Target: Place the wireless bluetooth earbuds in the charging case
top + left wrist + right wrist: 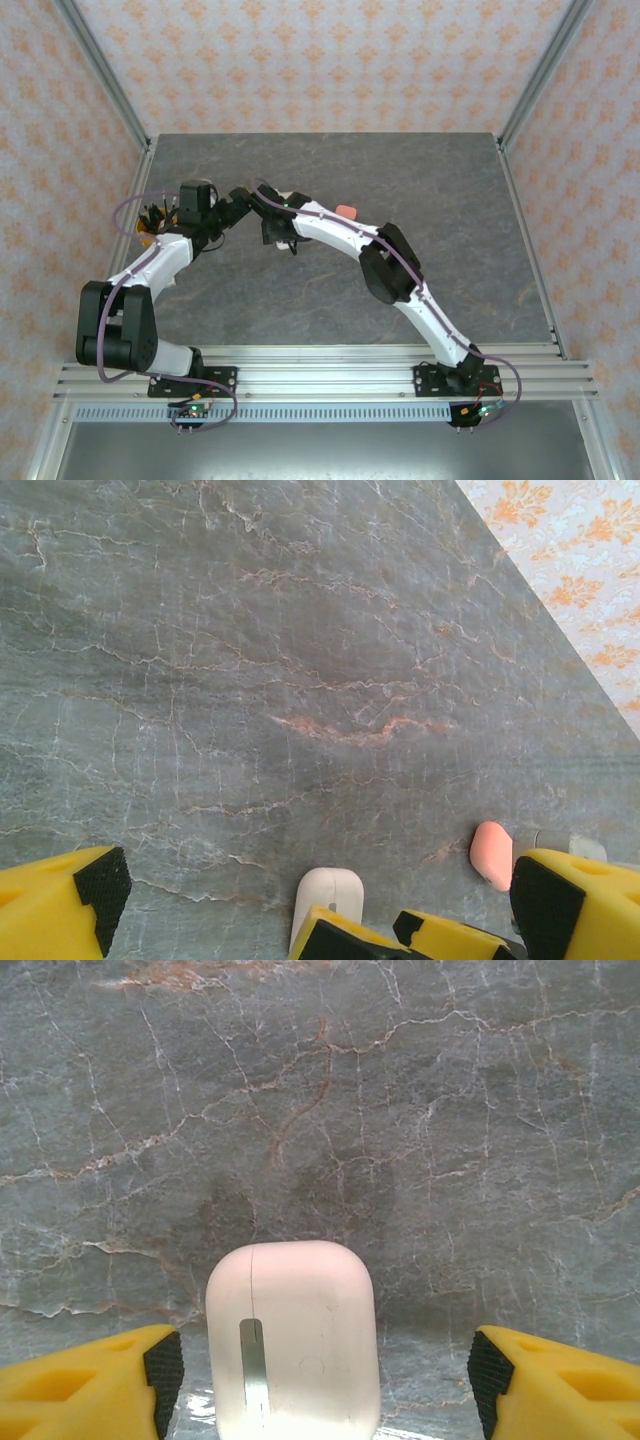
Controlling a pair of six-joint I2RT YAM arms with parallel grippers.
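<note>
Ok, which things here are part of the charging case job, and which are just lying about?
Part of the job:
- white rounded plastic charging case, between the right fingers, untouched
- salmon-pink rounded case, probably

Just background:
- grey veined stone-look tabletop
- floral-patterned wall panels

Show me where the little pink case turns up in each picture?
Top view: the pink case lies mid-table, just behind the right arm.
Left wrist view: the pink case sits low at the right.
Right wrist view: a white case sits bottom centre.
Shared landmark: the grey veined table under everything.
</note>
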